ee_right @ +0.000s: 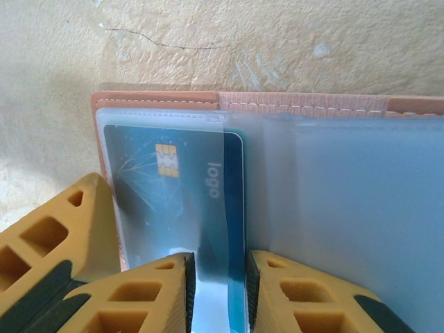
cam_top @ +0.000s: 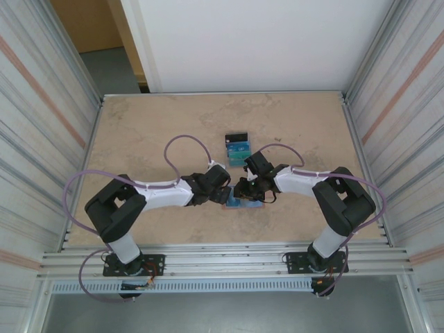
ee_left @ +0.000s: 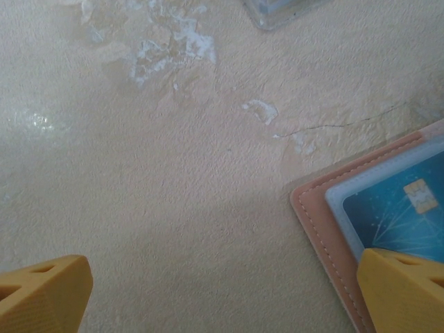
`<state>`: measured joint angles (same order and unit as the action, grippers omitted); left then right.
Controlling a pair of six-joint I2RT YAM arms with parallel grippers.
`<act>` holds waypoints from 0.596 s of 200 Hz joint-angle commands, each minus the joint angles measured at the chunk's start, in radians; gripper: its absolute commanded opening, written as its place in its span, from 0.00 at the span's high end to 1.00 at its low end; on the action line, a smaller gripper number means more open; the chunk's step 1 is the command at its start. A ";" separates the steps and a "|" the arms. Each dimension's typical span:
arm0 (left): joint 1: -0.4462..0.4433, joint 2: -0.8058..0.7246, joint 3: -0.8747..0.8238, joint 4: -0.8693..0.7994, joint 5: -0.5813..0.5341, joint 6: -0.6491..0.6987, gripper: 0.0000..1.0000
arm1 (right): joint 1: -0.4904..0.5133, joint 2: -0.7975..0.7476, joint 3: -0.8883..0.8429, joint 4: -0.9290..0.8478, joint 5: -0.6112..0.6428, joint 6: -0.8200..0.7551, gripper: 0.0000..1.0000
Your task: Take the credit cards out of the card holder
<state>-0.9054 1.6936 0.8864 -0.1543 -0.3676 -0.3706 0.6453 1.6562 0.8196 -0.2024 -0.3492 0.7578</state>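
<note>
Sitting in the left-hand clear pocket (ee_right: pixel 208 125) of the open card holder (ee_right: pixel 159 98): one blue card (ee_right: pixel 173 180), chip up, not out yet. Holder lies flat on the table (ee_left: pixel 173 173) between the two arms; loose cards (cam_top: pixel 237 149) are stacked further back, well apart from it. Right gripper (ee_right: pixel 217 267) has its jaws nearly together with a narrow gap, tips at the card's near end where the pocket film overlaps. Can't tell whether it's pinching card, film, or nothing. Left gripper (ee_left: pixel 222 291) is spread wide and holds nothing; one finger sits on the holder's corner, the other over bare table. Risks: if the right tips catch the film along with the card, the pull likely drags the whole holder instead of freeing the card. Only one left finger pins it, at a corner, so the holder could pivot or lift. That finger also overlaps the card's edge, which could clamp the card in place.
</note>
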 commanded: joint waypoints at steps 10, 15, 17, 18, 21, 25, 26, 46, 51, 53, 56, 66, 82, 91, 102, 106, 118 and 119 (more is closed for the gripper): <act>-0.005 0.020 0.022 -0.028 -0.016 0.012 0.01 | -0.014 -0.008 -0.031 0.014 -0.035 0.036 0.72; -0.006 0.021 0.022 -0.028 -0.015 0.011 0.01 | -0.016 -0.008 -0.033 0.024 -0.043 0.038 0.72; -0.006 0.021 0.022 -0.030 -0.016 0.012 0.01 | -0.017 -0.008 -0.036 0.028 -0.047 0.039 0.72; -0.005 0.021 0.023 -0.031 -0.016 0.012 0.02 | -0.018 -0.009 -0.037 0.030 -0.048 0.041 0.72; -0.005 0.020 0.023 -0.032 -0.016 0.010 0.01 | -0.020 -0.009 -0.040 0.035 -0.054 0.043 0.72; -0.006 0.023 0.022 -0.034 -0.016 0.012 0.01 | -0.023 -0.011 -0.044 0.046 -0.063 0.046 0.72; -0.006 0.023 0.023 -0.034 -0.017 0.012 0.01 | -0.023 -0.011 -0.045 0.049 -0.064 0.047 0.72; -0.005 0.021 0.022 -0.040 -0.020 0.013 0.01 | -0.040 -0.019 -0.072 0.116 -0.118 0.065 0.74; -0.006 0.019 0.022 -0.043 -0.019 0.013 0.01 | -0.044 -0.021 -0.080 0.137 -0.134 0.071 0.74; -0.005 0.020 0.022 -0.044 -0.019 0.012 0.01 | -0.046 -0.021 -0.083 0.146 -0.139 0.075 0.74; -0.006 0.019 0.023 -0.045 -0.018 0.013 0.01 | -0.050 -0.022 -0.088 0.159 -0.148 0.079 0.75; -0.006 0.016 0.023 -0.045 -0.019 0.012 0.01 | -0.058 -0.027 -0.105 0.203 -0.179 0.091 0.76; -0.006 0.014 0.023 -0.048 -0.021 0.013 0.01 | -0.068 -0.034 -0.126 0.257 -0.212 0.106 0.77; -0.006 0.014 0.022 -0.048 -0.023 0.013 0.01 | -0.074 -0.039 -0.135 0.277 -0.226 0.111 0.77; -0.005 0.015 0.022 -0.052 -0.025 0.012 0.01 | -0.081 -0.044 -0.148 0.306 -0.242 0.119 0.78; -0.006 0.013 0.022 -0.052 -0.025 0.013 0.01 | -0.084 -0.045 -0.153 0.316 -0.249 0.122 0.78; -0.006 0.013 0.023 -0.053 -0.024 0.012 0.01 | -0.094 -0.050 -0.164 0.342 -0.266 0.130 0.79; -0.006 0.013 0.022 -0.054 -0.025 0.012 0.01 | -0.094 -0.050 -0.165 0.344 -0.268 0.131 0.79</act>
<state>-0.9054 1.6974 0.8883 -0.1776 -0.3809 -0.3702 0.5648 1.6375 0.6804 0.0467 -0.5423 0.8497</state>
